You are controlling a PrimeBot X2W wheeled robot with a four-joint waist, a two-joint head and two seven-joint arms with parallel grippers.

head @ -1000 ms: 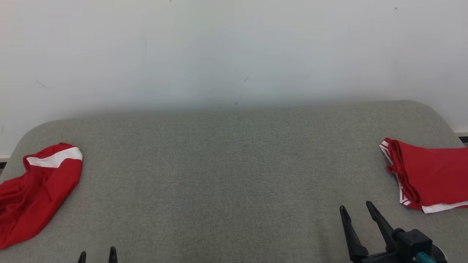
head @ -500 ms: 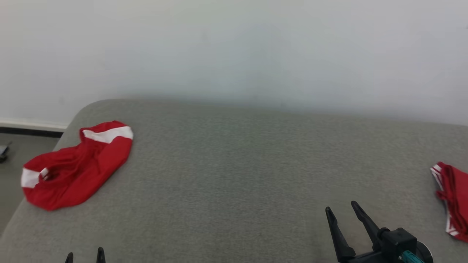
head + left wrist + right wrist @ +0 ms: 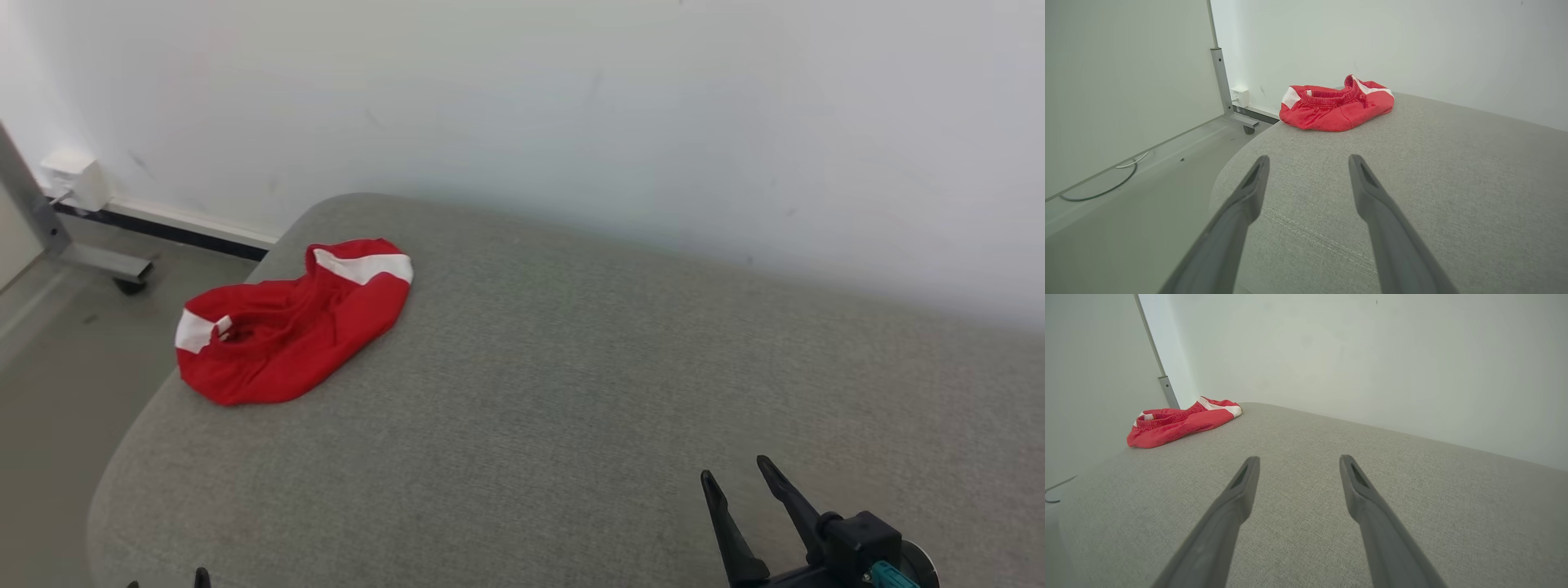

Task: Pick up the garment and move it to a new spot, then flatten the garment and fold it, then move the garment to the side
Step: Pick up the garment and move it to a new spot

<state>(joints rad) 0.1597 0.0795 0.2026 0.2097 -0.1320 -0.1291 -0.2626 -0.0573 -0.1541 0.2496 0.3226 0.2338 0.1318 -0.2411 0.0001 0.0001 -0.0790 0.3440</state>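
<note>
Right gripper (image 3: 735, 467) is spread wide, its two dark fingers apart with nothing between them, low over the near right part of the cushion (image 3: 571, 392); left gripper (image 3: 1308, 157) is spread too and empty, one finger over the cushion's rounded near left edge, the other over the grey fabric, both aimed roughly at the garment (image 3: 286, 343). That garment is red with white bands and a gathered elastic waist; it lies in a crumpled heap on the cushion's far left corner, close to the edge, well apart from both grippers, touched by neither. A pale wall (image 3: 653, 106) rises behind the cushion; grey floor (image 3: 57, 376) lies to the left; a metal post (image 3: 28, 196) stands there on a wheeled foot, near a small white box (image 3: 75, 175) on the wall; a cable (image 3: 1106, 188) curls on the floor.
</note>
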